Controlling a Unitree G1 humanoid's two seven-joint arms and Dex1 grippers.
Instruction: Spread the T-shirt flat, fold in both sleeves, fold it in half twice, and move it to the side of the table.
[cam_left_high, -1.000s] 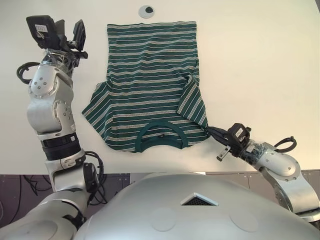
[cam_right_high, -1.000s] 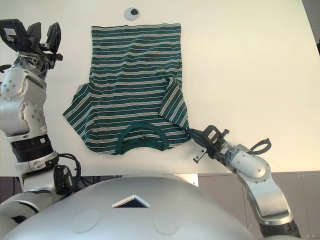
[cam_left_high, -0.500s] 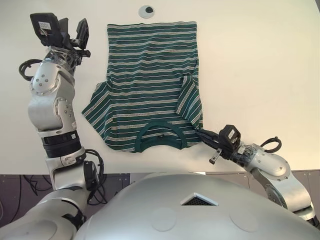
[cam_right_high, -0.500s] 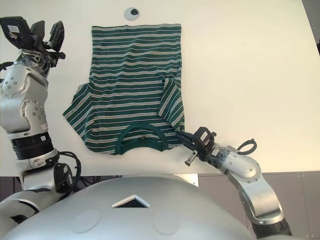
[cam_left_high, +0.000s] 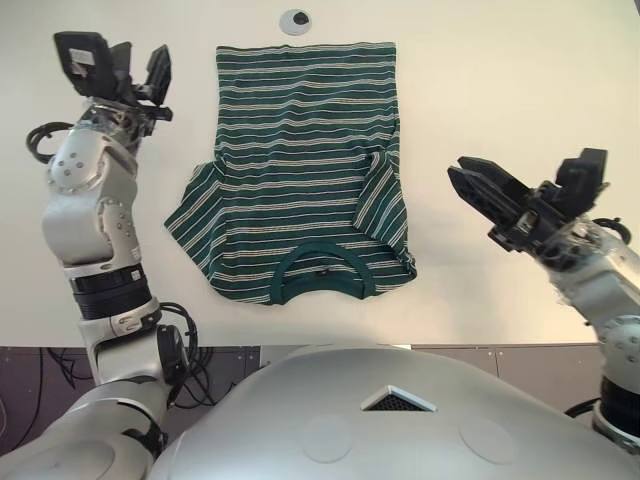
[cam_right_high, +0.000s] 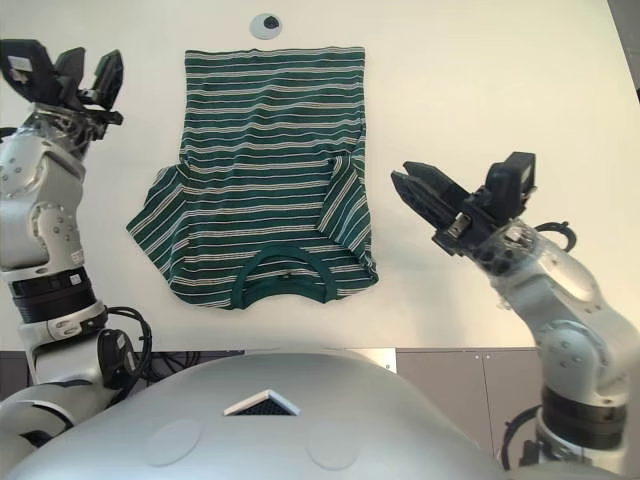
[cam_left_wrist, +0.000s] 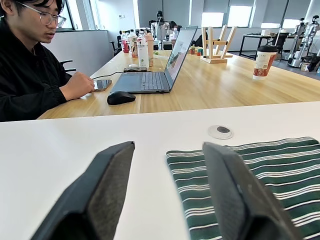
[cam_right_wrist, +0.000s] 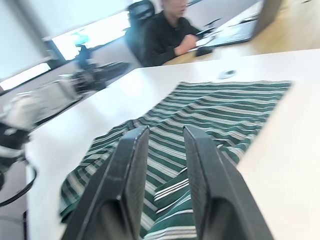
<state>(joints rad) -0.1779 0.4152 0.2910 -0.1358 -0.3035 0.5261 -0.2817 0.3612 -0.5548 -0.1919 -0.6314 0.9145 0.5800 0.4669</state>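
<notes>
The green striped T-shirt (cam_left_high: 300, 150) lies on the white table (cam_left_high: 520, 80), collar (cam_left_high: 325, 265) nearest me and hem at the far side. Its right sleeve (cam_left_high: 385, 200) is folded in over the body, while the left sleeve (cam_left_high: 195, 215) still sticks out to the left. My right gripper (cam_left_high: 475, 185) hangs open in the air to the right of the shirt, apart from the cloth, fingers pointing toward it. My left gripper (cam_left_high: 140, 62) is raised at the far left, level with the hem, open and holding nothing.
A small round grey disc (cam_left_high: 293, 20) sits in the table just beyond the hem. Bare white table stretches wide to the right of the shirt, with a narrower strip on the left. The table's near edge (cam_left_high: 450, 345) runs just below the collar.
My right gripper was low at the shirt's near right corner; it has lifted up and away to the right. The left gripper has barely shifted.
</notes>
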